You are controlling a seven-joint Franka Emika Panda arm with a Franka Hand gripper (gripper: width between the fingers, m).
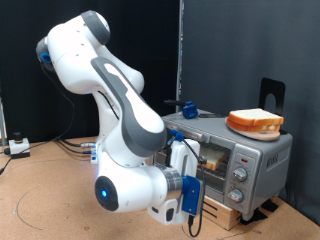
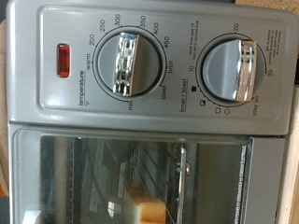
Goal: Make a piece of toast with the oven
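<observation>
the end effector [image 1: 197, 196] sits just in front of the oven [image 1: 240, 150], facing its knob panel. its fingers are hard to make out in the exterior view and absent from the wrist view, so whether it is open or closed cannot be told.

as for progress, a slice of toast [image 2: 142, 207] already lies inside the oven on the rack, seen through the closed glass door [image 2: 140, 177] just beside the knobs. two more slices rest stacked on a plate on the oven's roof, above and beyond the end effector.

directly ahead of the end effector are the temperature knob [image 2: 129, 63] and the timer knob [image 2: 230, 71]. an orange-red lamp [image 2: 64, 62] shows beside them; whether it is lit is unclear. the knob settings are too blurred to read. the slice inside is cut off by the frame edge.
</observation>
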